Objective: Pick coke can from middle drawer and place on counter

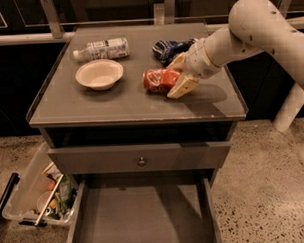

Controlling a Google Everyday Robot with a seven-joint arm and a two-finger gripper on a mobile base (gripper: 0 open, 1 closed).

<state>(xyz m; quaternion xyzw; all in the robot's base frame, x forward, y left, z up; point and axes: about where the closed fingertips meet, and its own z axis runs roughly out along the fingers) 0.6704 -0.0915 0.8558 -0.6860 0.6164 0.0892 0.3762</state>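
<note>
The can [158, 79] is out of the drawer [140, 219] and lies on its side on the surface [116, 102], right of centre, with its long axis running roughly left to right. The end effector [174, 78] is at the can's right end, one finger above it and the other, a pale wedge, below it, so the two fingers are open rather than clamped across the can's body. The arm [259, 27] reaches in from the right and slopes down toward the surface, which probably explains why the can is lying down rather than upright: a sideways grip taken low in a drawer carries over to a sideways set-down. The spot looks chosen for its free room. A pale bowl [99, 74] sits well to the left, a white-labelled bottle [102, 48] lies near the back left, and a dark blue bundle [170, 48] rests just behind the can, near but seemingly not touching it. The open drawer below shows a bare grey floor, under a closed drawer front with a small knob [141, 157]. A clear bin of clutter [37, 190] stands on the floor at the left. The placing seems nearly done; what remains is to draw the hand away, and a can on its side may roll now that it is freed.
</note>
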